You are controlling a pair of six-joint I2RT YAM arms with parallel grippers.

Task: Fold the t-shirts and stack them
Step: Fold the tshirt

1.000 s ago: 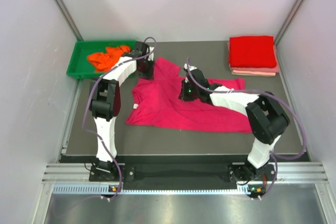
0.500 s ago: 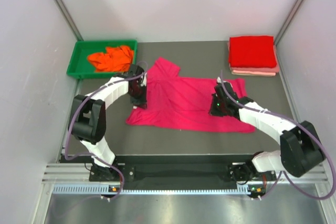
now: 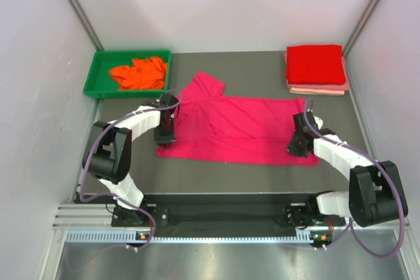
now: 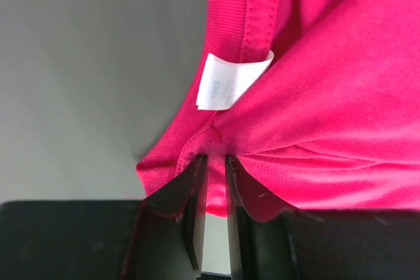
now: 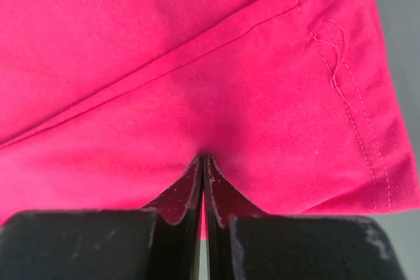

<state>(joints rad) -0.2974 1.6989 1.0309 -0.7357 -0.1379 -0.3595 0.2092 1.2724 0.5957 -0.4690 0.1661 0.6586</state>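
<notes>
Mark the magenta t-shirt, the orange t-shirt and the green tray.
magenta t-shirt point(image 3: 236, 129), top view, middle of its spread body.
orange t-shirt point(image 3: 138, 73), top view, middle of the crumpled heap.
green tray point(image 3: 97, 78), top view, bare floor, left end.

Dark grey table point(image 3: 256, 70) between pale walls point(image 3: 39, 129)

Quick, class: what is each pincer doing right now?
Left pincer: closed on the magenta t-shirt.
Right pincer: closed on the magenta t-shirt.

Moved left gripper point(image 3: 164, 139) nearer and right gripper point(image 3: 297, 148) outward; stretched magenta-pink soft cloth t-shirt point(image 3: 236, 129) from rumpled to flat between both.
</notes>
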